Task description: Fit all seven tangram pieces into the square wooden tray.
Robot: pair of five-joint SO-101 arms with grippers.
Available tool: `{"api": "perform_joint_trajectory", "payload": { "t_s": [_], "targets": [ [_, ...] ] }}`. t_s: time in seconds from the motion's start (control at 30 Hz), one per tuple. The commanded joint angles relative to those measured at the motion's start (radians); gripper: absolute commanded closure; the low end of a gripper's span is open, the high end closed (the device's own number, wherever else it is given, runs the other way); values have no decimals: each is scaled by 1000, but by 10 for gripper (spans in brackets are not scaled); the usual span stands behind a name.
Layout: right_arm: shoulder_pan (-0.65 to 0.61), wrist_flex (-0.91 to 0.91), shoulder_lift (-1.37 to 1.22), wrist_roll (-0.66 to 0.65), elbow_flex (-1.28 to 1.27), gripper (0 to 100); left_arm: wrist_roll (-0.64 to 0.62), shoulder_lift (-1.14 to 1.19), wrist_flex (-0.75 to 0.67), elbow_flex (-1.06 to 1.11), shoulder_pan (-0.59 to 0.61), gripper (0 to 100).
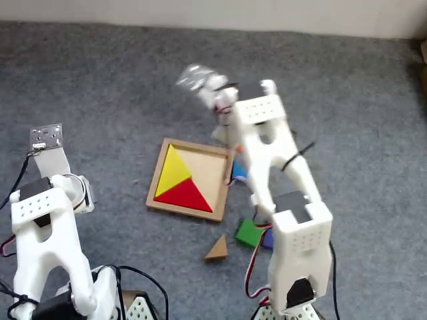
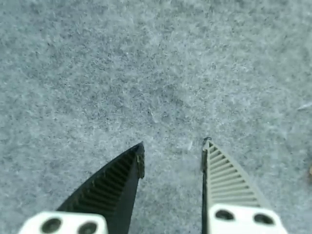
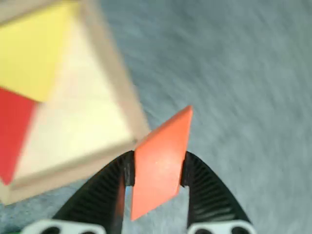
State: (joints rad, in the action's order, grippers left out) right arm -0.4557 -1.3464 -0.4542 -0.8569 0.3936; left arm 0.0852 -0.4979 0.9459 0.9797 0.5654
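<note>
- A grey carpet (image 1: pixel 100 87) covers the work surface beneath two white arms.
- The square wooden tray (image 1: pixel 157 175) lies mid-scene. A yellow triangle (image 1: pixel 173 168) and a red triangle (image 1: pixel 187 195) sit inside it, edge to edge, and the rest of its floor is bare wood.
- The right gripper (image 3: pixel 157 158) is clamped on an orange piece (image 3: pixel 163 141), a slanted four-sided tile, held just outside a corner of the tray.
- A green piece (image 1: pixel 249 232) and a tan triangle (image 1: pixel 217 248) lie loose on the carpet near the tray. A blue piece (image 1: pixel 239 173) shows just beside the rim, partly hidden by the right arm.
- The left gripper (image 2: pixel 173 145) hangs over bare carpet, well apart from the tray, its pincer apart and empty.
- The step in hand looks like seating the third piece. The next move likely calls for carrying the tile over the rim, squaring its edges to the bare wood, then lowering it flat before letting go.
</note>
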Motion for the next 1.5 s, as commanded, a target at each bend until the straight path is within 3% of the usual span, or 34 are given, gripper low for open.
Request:
{"api": "perform_joint_trajectory", "payload": {
  "t_s": [0.0, 0.5, 0.73, 0.93, 1.03, 1.23, 1.47],
  "targets": [
    [-85, -7, 19, -75, 61, 950, 2, -30, -12, -5, -21, 807],
    [-176, 25, -246, -104, 226, 941, 2, -30, -38, 12, -19, 807],
    [-185, 24, -249, -58, 229, 750, 2, -30, -38, 12, -19, 807],
    [-179, -38, -185, -20, 262, 738, 2, -30, -41, 21, -19, 807],
    [-163, -119, -136, -20, 291, 777, 2, -30, -41, 21, -19, 807],
    [-134, -171, -99, -18, 298, 991, 2, -30, -41, 21, -19, 807],
    [-110, -163, -260, -17, 306, 993, 2, -30, -41, 22, -19, 807]
  ]
}}
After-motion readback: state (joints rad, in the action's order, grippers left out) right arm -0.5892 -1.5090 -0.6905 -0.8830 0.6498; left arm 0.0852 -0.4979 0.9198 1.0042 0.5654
